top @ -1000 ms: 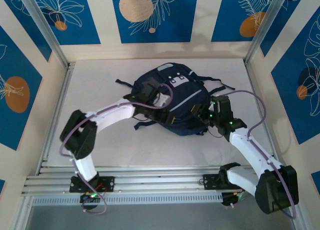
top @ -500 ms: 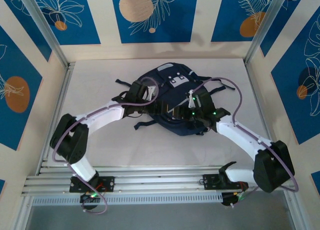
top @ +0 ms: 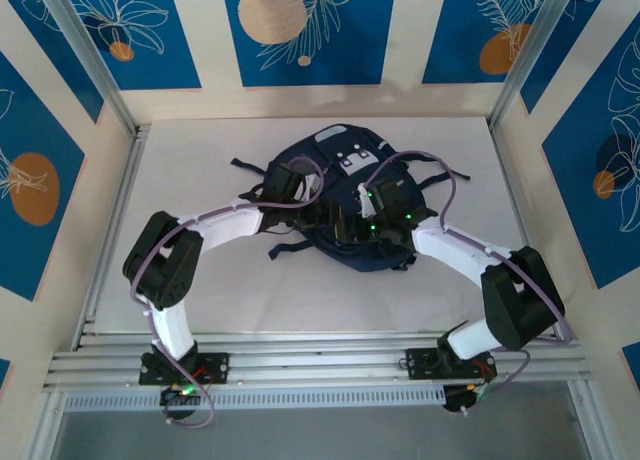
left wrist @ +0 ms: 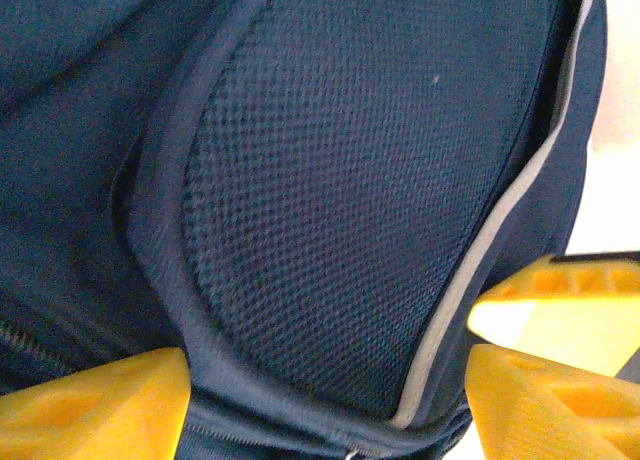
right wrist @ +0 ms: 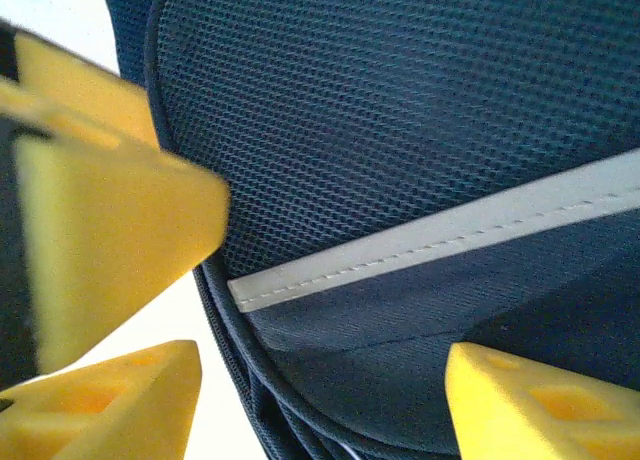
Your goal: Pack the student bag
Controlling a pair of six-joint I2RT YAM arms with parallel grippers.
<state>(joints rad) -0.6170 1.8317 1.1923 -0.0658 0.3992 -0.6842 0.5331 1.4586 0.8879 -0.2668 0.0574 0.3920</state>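
The student bag (top: 340, 152), a dark navy backpack with a small grey-white patch, lies on the white table (top: 200, 180). Both grippers meet over its near half. My left gripper (top: 323, 217) is open, its yellow fingers (left wrist: 95, 405) spread either side of the bag's mesh panel (left wrist: 350, 180) and its pale grey stripe (left wrist: 500, 230). My right gripper (top: 350, 225) is open too, its fingers (right wrist: 540, 405) straddling the bag's lower seam under the grey stripe (right wrist: 430, 240). Nothing is pinched in either. Each wrist view catches a yellow finger of the other gripper close by.
Black straps (top: 245, 166) trail from the bag onto the table on both sides and at its near edge (top: 285, 250). Metal posts (top: 90, 60) and blue-patterned walls close in the table. An aluminium rail (top: 320, 355) runs along the front by the arm bases.
The right arm has swung left from the bag's right side onto its front, and its jaws have opened wider. The left gripper has stayed over the bag with a small shift.
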